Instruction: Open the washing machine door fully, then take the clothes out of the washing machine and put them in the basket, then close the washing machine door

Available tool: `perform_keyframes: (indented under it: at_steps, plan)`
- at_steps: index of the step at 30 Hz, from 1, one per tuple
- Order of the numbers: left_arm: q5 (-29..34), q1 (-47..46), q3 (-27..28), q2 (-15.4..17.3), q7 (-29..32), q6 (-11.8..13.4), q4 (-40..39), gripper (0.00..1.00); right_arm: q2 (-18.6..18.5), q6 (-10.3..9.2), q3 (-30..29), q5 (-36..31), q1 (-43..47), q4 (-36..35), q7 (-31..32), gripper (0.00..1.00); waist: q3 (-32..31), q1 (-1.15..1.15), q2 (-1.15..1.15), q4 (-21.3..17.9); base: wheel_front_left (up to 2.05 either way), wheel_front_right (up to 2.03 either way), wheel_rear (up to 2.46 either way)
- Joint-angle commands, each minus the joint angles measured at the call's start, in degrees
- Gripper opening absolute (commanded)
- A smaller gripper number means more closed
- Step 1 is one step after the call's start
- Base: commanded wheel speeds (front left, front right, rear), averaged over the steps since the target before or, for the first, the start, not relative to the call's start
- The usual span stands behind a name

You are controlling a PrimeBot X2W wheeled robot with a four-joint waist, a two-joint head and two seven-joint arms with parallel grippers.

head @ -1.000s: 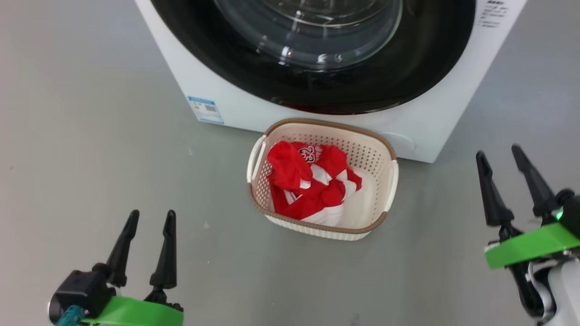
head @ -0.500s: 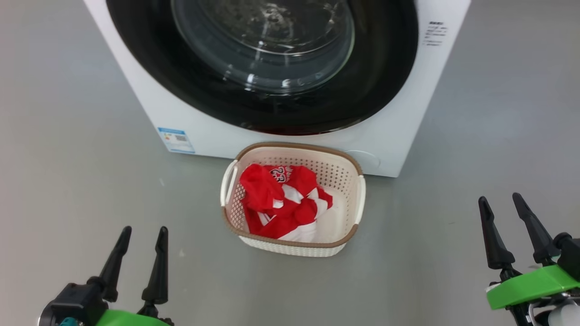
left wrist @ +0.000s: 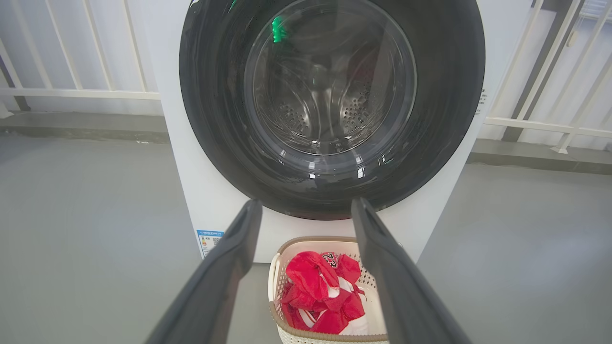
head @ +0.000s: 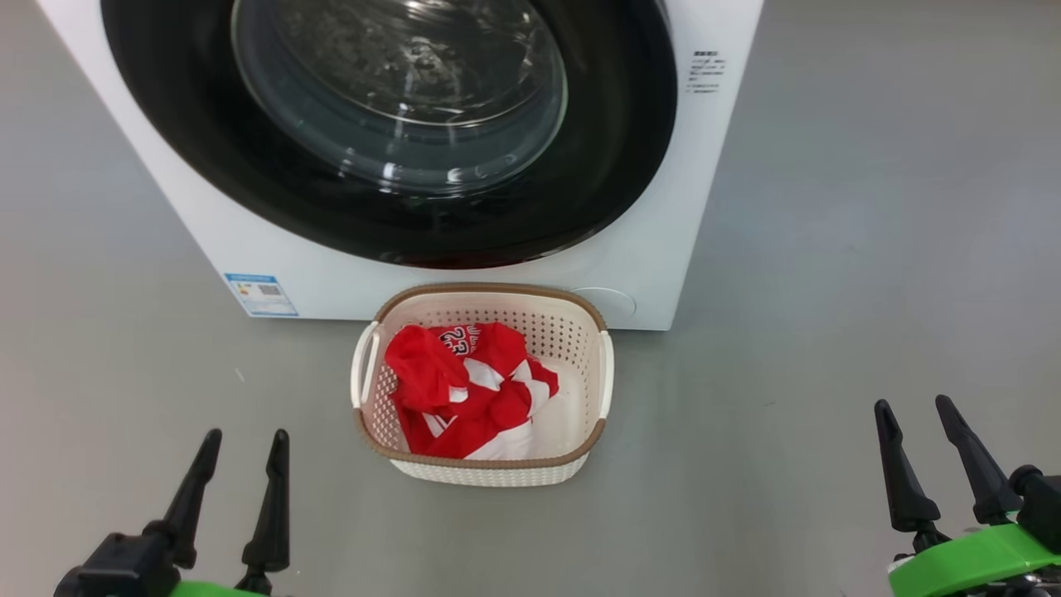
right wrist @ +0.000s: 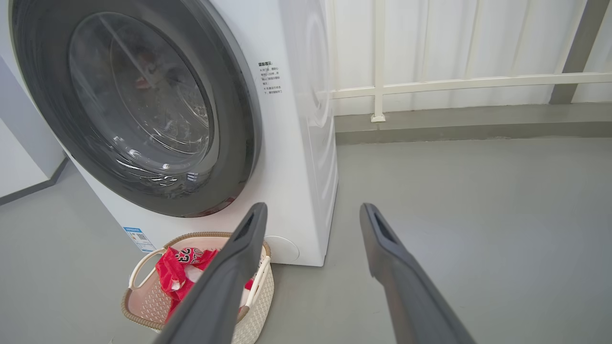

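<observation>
Clothes (head: 464, 390), red with a white 23, lie bunched in the basket (head: 489, 474), ahead of both grippers and between them, just before the washer (head: 663, 249). The door (head: 207, 166) above it is closed. The left gripper (head: 248, 435) and right gripper (head: 912, 404) hold nothing, fingers apart. The left wrist view looks through the glass into the drum (left wrist: 325, 110); the right wrist view shows the washer's side panel (right wrist: 315, 119).

Washing machine (head: 663, 207) stands on the floor (head: 829, 290), door (head: 207, 166) flat against its front. Basket (head: 489, 290) on the floor just before the machine, below the door's lower edge. Clothes (head: 456, 390) in the basket, heaped toward its left side. Left end effector (head: 248, 435) nearer than the basket, to its left; right end effector (head: 913, 404) well off to its right. Railing (left wrist: 81, 93) behind the machine.
</observation>
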Motion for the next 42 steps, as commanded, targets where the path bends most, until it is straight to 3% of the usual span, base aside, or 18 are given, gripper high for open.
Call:
perform_keyframes:
  at_steps: [1, 11, 37, 38, 42]
  plan:
    - [0.4, -0.1, 2.3, 1.4, -0.5, -0.3, -1.4, 1.0, -0.9, -0.21, 0.6, -1.0, 0.2, -1.7, 0.0, 1.0, -0.4, 0.0, 0.0, -0.9, 0.0, 0.0, 0.0]
    - [0.3, 0.9, 2.7, 1.8, -0.5, -0.3, -0.9, 1.0, -0.5, -0.21, -0.1, -1.0, 1.1, -2.1, 0.0, 1.0, -0.7, 0.0, 0.0, -2.5, 0.0, 0.0, 0.0]
    - [-0.8, 0.4, 1.5, 2.3, -0.5, -0.3, -1.8, 1.0, -0.1, -0.21, -0.6, -1.1, 0.9, -2.4, 0.0, 1.0, -0.1, 0.0, 0.0, -2.0, 0.0, 0.0, 0.0]
    - [-0.7, 1.6, -0.3, 0.9, 0.0, 0.0, -0.2, 0.0, 0.8, 0.0, -1.3, -0.9, 0.9, -0.9, 0.0, 0.0, -0.1, 0.0, 0.0, -2.0, 0.0, 0.0, 0.0]
    - [-0.9, 2.1, -0.7, -0.4, 0.4, 0.1, 2.2, 0.0, 2.1, 0.01, -0.8, -0.7, 0.9, 1.7, 0.0, 0.0, -0.1, 0.0, 0.0, -2.0, 0.0, 0.0, 0.0]
